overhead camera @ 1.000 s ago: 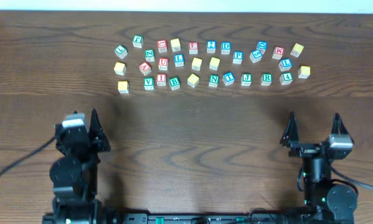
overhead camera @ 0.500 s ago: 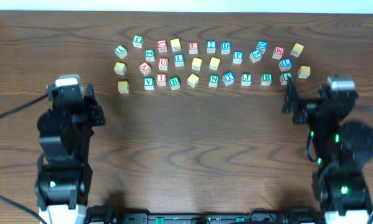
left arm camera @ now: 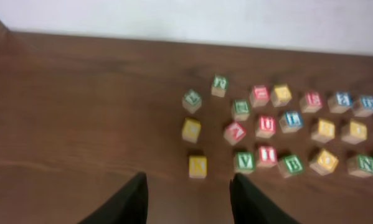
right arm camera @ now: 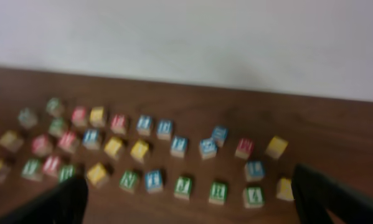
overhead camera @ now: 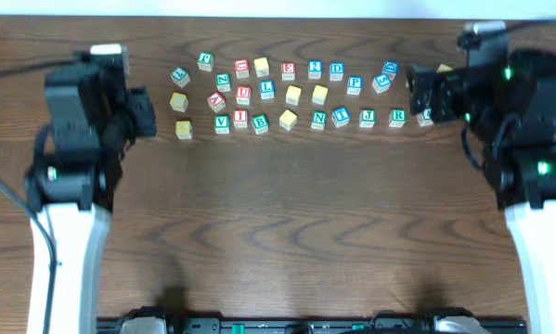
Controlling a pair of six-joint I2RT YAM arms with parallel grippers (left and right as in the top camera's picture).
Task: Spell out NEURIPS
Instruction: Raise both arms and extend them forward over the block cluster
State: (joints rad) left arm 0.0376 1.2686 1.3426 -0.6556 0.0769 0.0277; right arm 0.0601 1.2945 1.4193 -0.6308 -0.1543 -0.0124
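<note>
Nothing stands in the bare front part of the table [overhead camera: 287,213] yet, so the job looks to be at its start, and the first block wanted is an N. All the blocks lie in three loose rows at the far side. There is a green N [overhead camera: 318,118] in the front row, the red E [overhead camera: 288,70] at the back, the red U [overhead camera: 243,94] just behind the red I [overhead camera: 240,118], the blue P [overhead camera: 355,84], and the green R [overhead camera: 397,117] toward the right end. The left gripper [left arm camera: 187,180] hovers off the left end of the rows, jaws partly apart and empty. The right gripper [right arm camera: 189,177] hangs over the right end, spread wide and also empty. The front-row N looks the easier pick, since the second N [overhead camera: 223,82] sits hemmed in further back. A yellow block [overhead camera: 288,120] and a blue T [overhead camera: 341,117] crowd its sides, so the fingers should come straight down on its front and back faces, then lift clear before travelling. Which yellow block carries the S cannot be read.
</note>
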